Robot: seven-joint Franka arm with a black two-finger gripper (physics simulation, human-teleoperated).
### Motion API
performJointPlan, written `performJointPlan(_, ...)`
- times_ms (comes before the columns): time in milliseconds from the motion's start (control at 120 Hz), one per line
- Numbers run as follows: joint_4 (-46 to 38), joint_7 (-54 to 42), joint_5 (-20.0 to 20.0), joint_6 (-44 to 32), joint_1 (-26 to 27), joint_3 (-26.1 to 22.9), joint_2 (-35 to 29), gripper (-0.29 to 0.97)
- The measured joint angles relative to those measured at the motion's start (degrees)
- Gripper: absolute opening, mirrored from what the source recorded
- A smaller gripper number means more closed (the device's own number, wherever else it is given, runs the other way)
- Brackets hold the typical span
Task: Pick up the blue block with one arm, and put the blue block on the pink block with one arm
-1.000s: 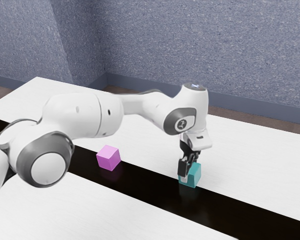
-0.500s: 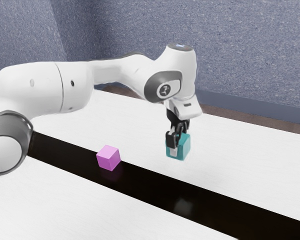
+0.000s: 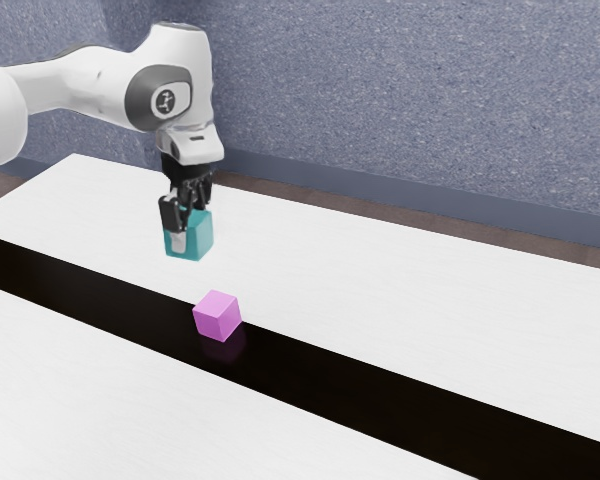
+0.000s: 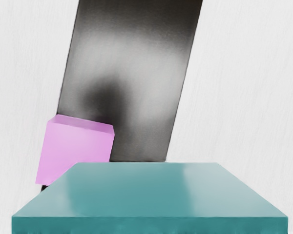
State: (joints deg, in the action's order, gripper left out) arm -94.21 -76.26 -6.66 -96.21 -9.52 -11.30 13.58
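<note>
The blue block [image 3: 195,236], teal in colour, hangs in the air above the table with my gripper [image 3: 185,226] shut on it from two sides. The pink block [image 3: 218,315] rests on the black stripe [image 3: 380,390] of the table, below the held block and a little toward the exterior view's right. In the wrist view the blue block [image 4: 151,197] is large just under my hand, and the pink block [image 4: 73,148] lies beyond it on the stripe's edge, partly covered by the blue block.
The table [image 3: 460,290] is white with a wide black stripe running across it. A blue-grey wall [image 3: 430,90] stands behind the table's far edge. My arm [image 3: 70,75] comes in from the exterior view's upper left.
My gripper has carried the blue block up off the stripe and far toward the exterior view's left, past the pink block. The pink block has stayed in place.
</note>
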Motion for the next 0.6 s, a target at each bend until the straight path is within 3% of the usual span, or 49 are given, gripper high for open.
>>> performJointPlan(600,0.2,-13.3,2.8,-11.2,-2.4,0.7,10.7,0.34)
